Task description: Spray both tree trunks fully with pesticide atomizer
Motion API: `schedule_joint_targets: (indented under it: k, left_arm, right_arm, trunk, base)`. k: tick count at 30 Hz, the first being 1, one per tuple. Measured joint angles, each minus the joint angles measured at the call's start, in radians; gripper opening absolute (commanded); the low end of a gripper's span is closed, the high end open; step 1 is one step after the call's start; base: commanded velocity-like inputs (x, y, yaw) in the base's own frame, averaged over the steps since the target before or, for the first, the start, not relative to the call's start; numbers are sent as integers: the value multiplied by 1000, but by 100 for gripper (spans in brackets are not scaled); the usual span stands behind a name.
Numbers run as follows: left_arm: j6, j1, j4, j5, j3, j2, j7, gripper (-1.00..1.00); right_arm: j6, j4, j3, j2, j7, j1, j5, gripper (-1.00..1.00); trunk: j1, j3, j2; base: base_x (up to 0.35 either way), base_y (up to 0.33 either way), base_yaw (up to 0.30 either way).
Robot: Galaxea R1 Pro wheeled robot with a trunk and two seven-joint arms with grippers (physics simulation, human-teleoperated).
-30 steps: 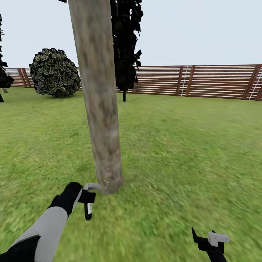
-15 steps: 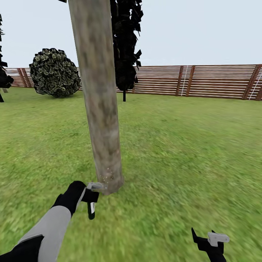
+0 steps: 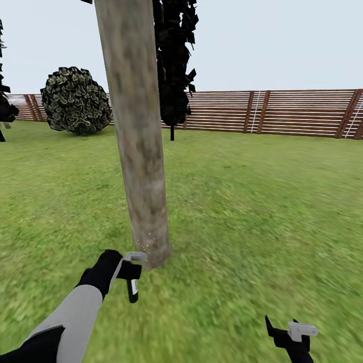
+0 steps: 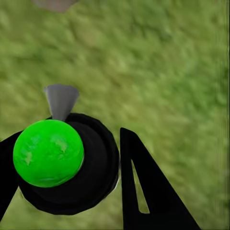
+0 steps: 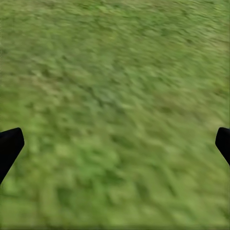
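Shifted nearer the mottled grey-brown tree trunk (image 3: 143, 151): left hand (image 3: 132, 272) clamping the dark pesticide atomizer (image 3: 132, 288); right hand (image 3: 295, 335) spread, idle. Step: spraying trunk base. Next: likely keep spraying there.

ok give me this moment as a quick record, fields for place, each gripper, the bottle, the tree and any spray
place: lawn with a wooden fence
left gripper: shut on the spray bottle, low beside the trunk's base
right gripper: open, over bare grass
spray bottle: dark, green cap
tree trunk: upright, grey-brown
spray: few pale specks low on the trunk
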Motion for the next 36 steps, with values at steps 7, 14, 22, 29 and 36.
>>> schedule_joint_targets:
  k: [7,14,22,29,36]
  left_arm:
    - [-1,-3,-2,-11,2,61,-19,-100]
    - [29,-24,-2,-6,-1,118,-138,-100]
    - [95,-34,-5,-8,-127,12,-137,-100]
    - [98,-40,-8,-16,-134,70,-143,-100]
    - [135,-39,-69,-5,-135,91,-146,-100]
  right_arm:
    - [0,1,0,0,0,0,0,100]
    - [0,2,0,0,0,0,0,100]
    - [0,1,0,0,0,0,0,100]
    - [0,1,0,0,1,0,0,100]
    - [0,0,0,0,0,0,0,100]
  trunk:
    - [0,0,0]
    - [0,0,0]
    - [0,0,0]
    - [0,0,0]
    - [0,0,0]
  base:
    - [0,0,0]
    - [0,0,0]
    - [0,0,0]
    - [0,0,0]
    - [-17,0,0]
